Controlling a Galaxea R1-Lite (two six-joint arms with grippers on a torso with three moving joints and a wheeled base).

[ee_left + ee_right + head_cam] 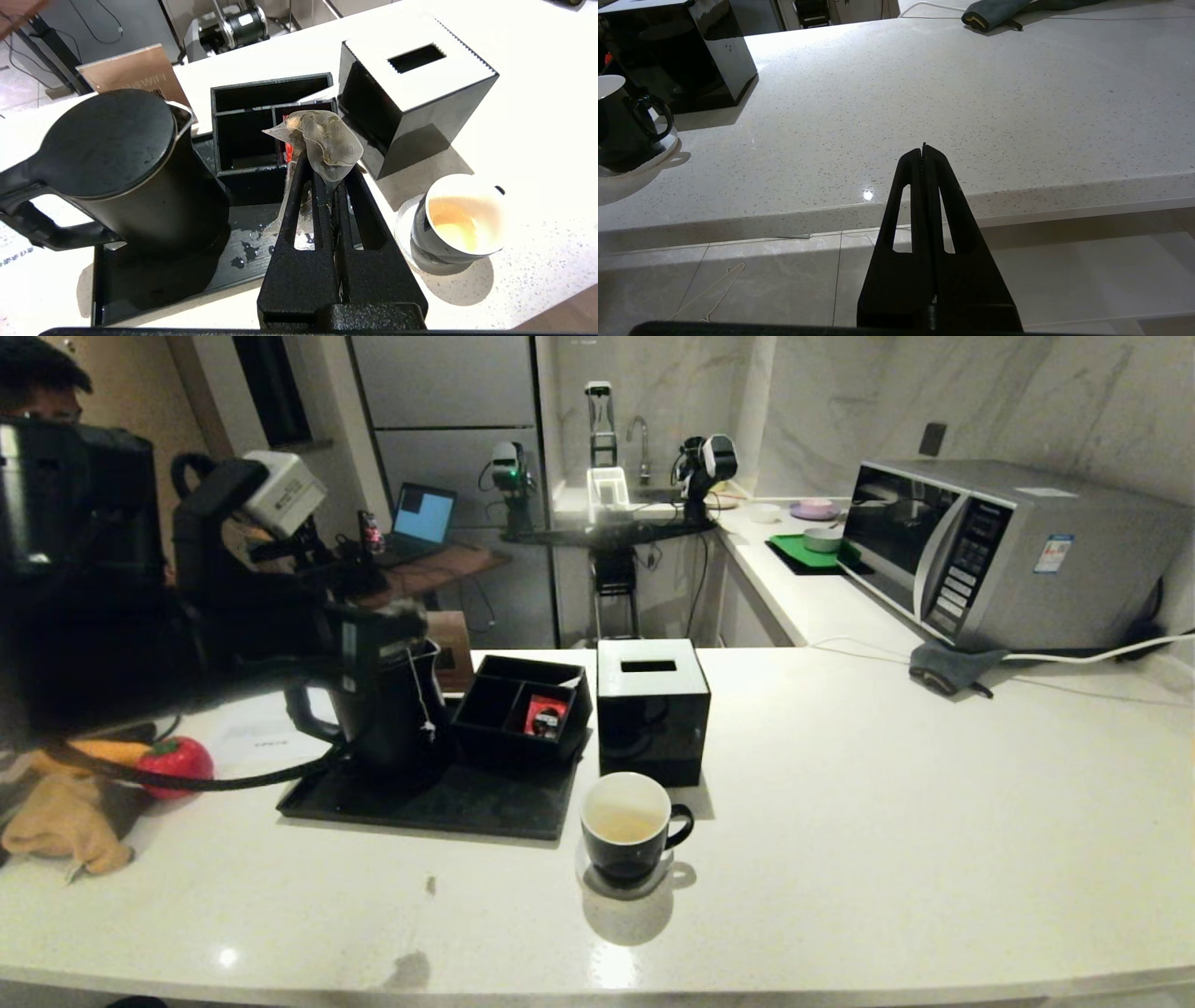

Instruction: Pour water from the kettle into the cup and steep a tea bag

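Nearest the robot, the right hand (924,151) hangs off the front edge of the white worktop (887,803), its fingers pressed flat together with nothing between them.

A little farther in stands the cup (626,828), a glossy black mug with a white inside, on a small clear saucer; pale yellowish water (455,225) lies in the bottom of it.

Left of the cup and raised above the black tray (439,803) is the left hand (327,158). Its fingers are clamped tight on the tea bag (322,142), a damp, crumpled greyish pouch that bulges out past the fingertips (its thin string (420,695) and small tag dangle in front of the kettle in the head view). Drops of liquid speckle the tray under the hand.

The kettle (126,177) stands upright on the tray's left part, lid on, loop handle pointing away from the cup.

On the tray's back right part sits a black compartment box (523,705) with a red packet (544,717) in one section, and beside it, just behind the cup, a black cube box (652,709) with a white slotted top.

At the far right, a microwave (990,555) sits against the wall.
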